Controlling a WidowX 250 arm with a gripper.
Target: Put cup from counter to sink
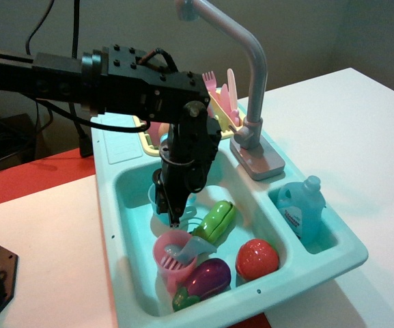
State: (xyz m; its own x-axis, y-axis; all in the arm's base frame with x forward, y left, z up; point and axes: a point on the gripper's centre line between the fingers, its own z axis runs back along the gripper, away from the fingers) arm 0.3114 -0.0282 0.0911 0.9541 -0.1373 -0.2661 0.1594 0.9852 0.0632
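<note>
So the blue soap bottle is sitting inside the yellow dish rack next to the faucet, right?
Not quite. The blue soap bottle stands in the small side compartment at the sink's right end, in front of the grey faucet. The yellow dish rack sits behind it. The observation.image view shows this.
</note>
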